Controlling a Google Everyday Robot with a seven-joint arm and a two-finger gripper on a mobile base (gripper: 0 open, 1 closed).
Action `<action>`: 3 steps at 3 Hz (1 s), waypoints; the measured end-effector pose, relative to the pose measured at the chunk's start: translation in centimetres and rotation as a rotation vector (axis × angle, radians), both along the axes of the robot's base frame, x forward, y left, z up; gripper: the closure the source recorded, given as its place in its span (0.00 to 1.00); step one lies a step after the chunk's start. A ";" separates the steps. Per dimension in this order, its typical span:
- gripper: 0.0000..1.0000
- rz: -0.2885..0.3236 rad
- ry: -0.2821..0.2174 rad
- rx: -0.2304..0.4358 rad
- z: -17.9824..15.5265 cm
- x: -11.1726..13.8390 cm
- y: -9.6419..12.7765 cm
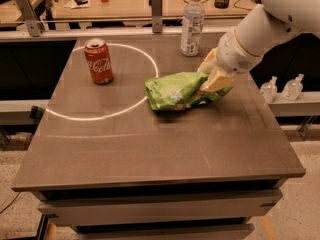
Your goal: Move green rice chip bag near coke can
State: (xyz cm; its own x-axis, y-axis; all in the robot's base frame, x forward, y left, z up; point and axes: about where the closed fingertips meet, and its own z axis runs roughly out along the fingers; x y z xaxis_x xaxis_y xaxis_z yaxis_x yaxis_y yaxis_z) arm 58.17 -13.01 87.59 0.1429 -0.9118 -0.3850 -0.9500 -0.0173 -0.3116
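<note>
The green rice chip bag (177,90) lies at the middle of the table, its left end just over the rim of the white circle. My gripper (214,77) is at the bag's right end, its pale fingers (218,81) closed on the foil. The white arm reaches in from the upper right. The coke can (99,61) stands upright inside the circle at the back left, about a can's height away from the bag's left end.
A clear plastic bottle (192,24) with a white cap stands at the table's back edge, close behind my gripper. A white circle (100,115) is marked on the dark tabletop (160,144). Two small bottles (281,88) sit on a ledge to the right.
</note>
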 end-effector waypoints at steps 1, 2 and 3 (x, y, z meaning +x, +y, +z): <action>1.00 -0.006 -0.022 0.091 1.5 2.2 2.1; 1.00 0.016 -0.037 0.161 2.7 4.6 4.6; 1.00 0.051 -0.044 0.210 3.6 6.7 7.2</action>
State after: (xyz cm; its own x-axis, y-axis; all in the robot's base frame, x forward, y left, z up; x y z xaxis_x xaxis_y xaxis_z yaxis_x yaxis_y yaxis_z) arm 64.83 -5.84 91.22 0.2078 -0.8035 -0.5578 -0.9349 0.0046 -0.3549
